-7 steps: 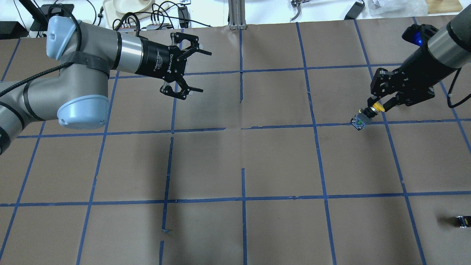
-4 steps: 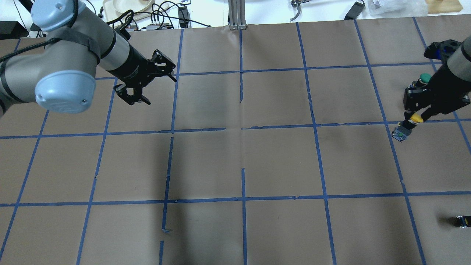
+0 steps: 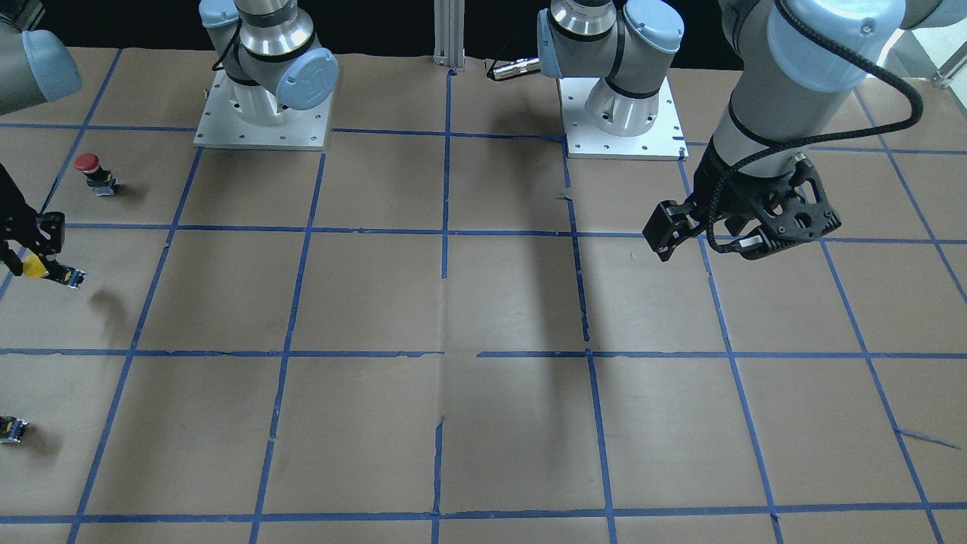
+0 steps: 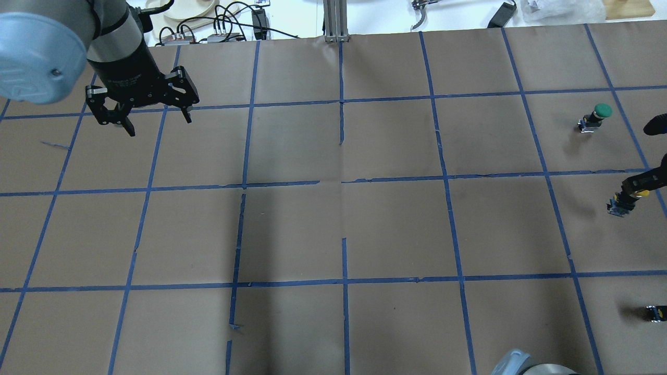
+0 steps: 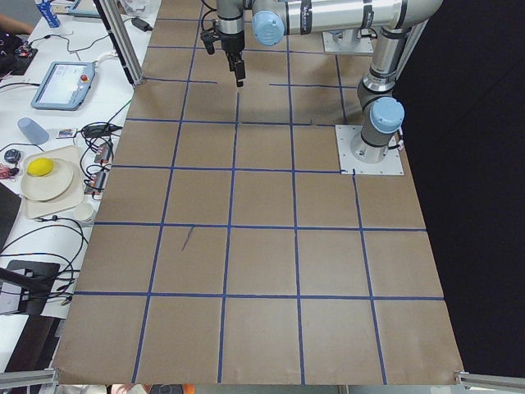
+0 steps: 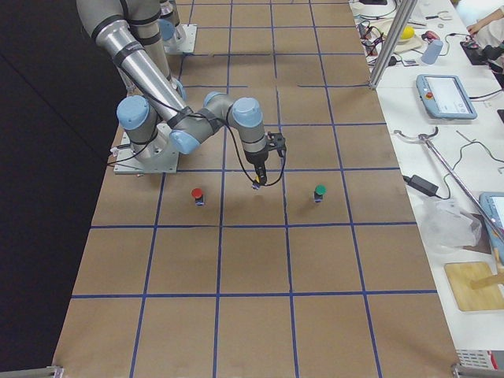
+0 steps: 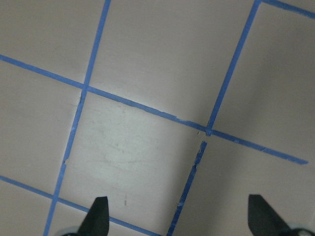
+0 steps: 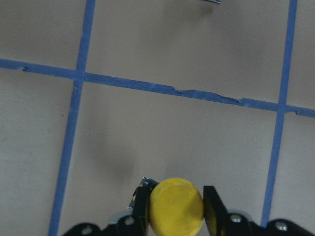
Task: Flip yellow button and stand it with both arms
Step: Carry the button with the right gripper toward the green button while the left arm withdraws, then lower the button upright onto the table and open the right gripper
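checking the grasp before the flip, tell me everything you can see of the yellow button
The yellow button is a tiny push-button: a round, smooth, plastic-looking yellow cap on a black neck, with a small dark block base showing blue and green bits. The jaws of the right gripper pinch the cap from both sides. It hangs tilted, base below the cap, above the brown paper, its shadow apart from it. Nothing else touches it.
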You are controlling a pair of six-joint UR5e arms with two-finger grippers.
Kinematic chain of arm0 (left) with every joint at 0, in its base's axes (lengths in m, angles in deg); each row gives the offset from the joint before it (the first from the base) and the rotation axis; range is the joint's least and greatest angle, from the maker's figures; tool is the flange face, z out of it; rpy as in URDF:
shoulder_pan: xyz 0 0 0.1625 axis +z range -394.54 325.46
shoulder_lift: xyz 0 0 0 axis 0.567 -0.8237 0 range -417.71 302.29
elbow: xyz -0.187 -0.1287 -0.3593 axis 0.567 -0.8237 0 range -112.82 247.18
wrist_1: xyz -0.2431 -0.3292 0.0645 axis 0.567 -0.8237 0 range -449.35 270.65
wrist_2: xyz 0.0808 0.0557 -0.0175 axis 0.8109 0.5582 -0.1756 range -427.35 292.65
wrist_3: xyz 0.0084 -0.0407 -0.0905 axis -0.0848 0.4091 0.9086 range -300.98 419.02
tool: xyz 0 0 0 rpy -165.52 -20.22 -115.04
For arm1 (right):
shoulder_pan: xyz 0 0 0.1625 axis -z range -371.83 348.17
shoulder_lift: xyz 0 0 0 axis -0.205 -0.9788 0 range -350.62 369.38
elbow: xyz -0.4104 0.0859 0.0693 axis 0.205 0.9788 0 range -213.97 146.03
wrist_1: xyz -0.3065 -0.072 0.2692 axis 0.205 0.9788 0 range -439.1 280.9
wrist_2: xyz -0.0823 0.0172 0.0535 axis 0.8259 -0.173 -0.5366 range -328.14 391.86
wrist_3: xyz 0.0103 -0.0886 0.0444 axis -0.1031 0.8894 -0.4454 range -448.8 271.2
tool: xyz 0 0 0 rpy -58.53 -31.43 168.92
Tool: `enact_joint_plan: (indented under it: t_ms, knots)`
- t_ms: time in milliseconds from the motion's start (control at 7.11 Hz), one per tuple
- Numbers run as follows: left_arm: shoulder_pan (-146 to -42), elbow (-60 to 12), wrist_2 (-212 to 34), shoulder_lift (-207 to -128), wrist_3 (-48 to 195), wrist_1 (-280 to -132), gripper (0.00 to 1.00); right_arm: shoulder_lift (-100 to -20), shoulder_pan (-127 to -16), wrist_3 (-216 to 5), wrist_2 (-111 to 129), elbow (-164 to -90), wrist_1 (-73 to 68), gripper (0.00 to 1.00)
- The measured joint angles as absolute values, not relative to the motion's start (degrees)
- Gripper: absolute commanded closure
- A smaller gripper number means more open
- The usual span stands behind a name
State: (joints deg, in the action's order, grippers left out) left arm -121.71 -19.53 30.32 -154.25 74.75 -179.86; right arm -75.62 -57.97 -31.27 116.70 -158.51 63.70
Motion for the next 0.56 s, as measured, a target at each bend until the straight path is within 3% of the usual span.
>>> enact_joint_plan:
  t_ms: [562]
  knots:
    - [-121.84, -18.61, 28.88, -154.05, 68.74, -182.67, 0.00, -73.99, -55.39, -22.50, 109.16, -161.39, 70.58, 0.94]
